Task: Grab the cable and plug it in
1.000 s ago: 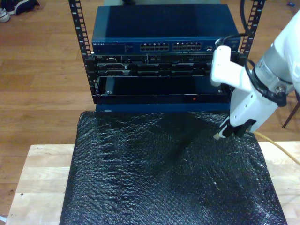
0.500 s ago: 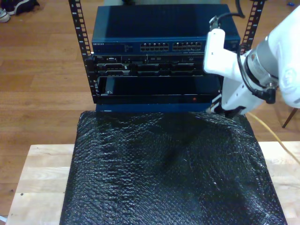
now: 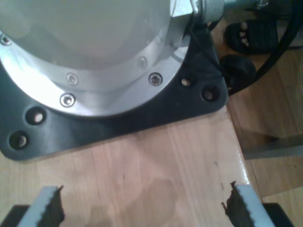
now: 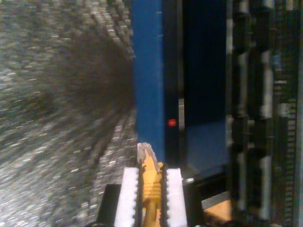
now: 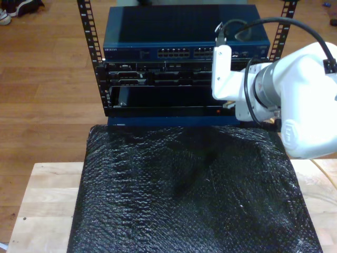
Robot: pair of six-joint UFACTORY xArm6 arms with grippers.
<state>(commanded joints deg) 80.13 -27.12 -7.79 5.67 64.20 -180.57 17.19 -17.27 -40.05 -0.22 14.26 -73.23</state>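
Cable (image 4: 150, 182) plug clamped between my second tool's (image 4: 151, 189) pads, facing rack (image 4: 246, 118)

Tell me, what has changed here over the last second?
The white arm has swung from over the black mat toward the rack of network gear, turning to face it. My second pincer stays clamped on the yellow cable, plug forward, now near the rack's lower front. The rack and mat have not moved, and my first pincer hangs open over bare wood.
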